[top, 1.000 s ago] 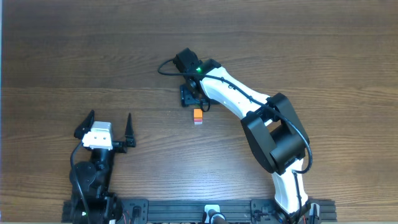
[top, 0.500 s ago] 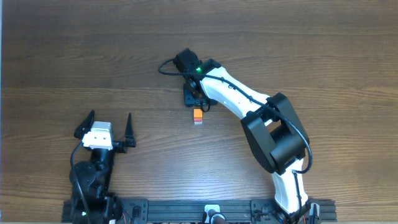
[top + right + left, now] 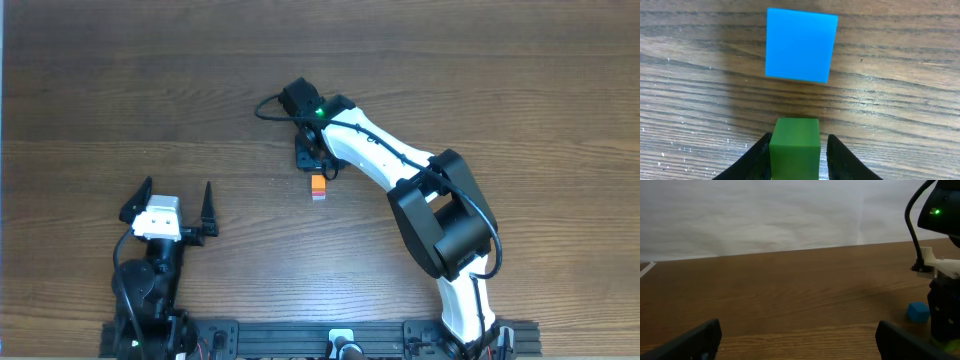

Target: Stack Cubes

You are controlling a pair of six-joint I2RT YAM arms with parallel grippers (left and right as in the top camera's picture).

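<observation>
On the wooden table [image 3: 100,80], the right arm [image 3: 400,170] stretches to mid-table, its right gripper [image 3: 795,152] closing around a green cube [image 3: 795,142] just beside a blue cube [image 3: 801,44] — the two not touching. The left gripper [image 3: 176,192] sits near its base, fingers spread wide, holding nothing. An orange cube [image 3: 318,183] lies near the right gripper.
</observation>
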